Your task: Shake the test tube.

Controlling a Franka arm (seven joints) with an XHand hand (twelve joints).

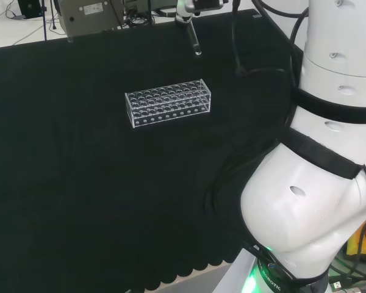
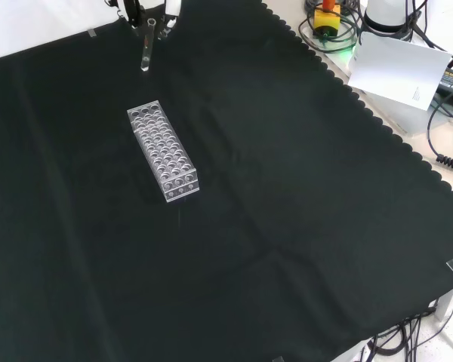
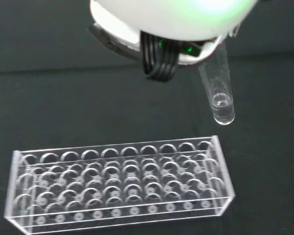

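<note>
One black cloth (image 2: 287, 226) covers your whole bench, scalloped along the edge at the right of the front view. At the right of the head view you have the arm's big white links (image 1: 320, 183), with black cables hanging down beside them over the cloth.

On the cloth lies your clear rack (image 1: 168, 102), just above the middle of the head view and in the upper left of the front view (image 2: 163, 151). From the wrist you see it close up (image 3: 120, 186), its rows of round holes with no tubes standing in them.

At the top edge of the front view the hand (image 2: 147, 13) comes in, its fingers closed on the upper end of the test tube (image 2: 146, 53). The tube hangs in the air, a little tilted, its rounded end pointing down. In the head view it shows at top centre (image 1: 195, 43), above and to the right of the rack. From the wrist the tube (image 3: 218, 93) is clear of the rack, not touching it, and nothing lies between the two.

Beyond the cloth, at the upper right of the front view, you have a white sheet (image 2: 396, 68) and loose cables.
</note>
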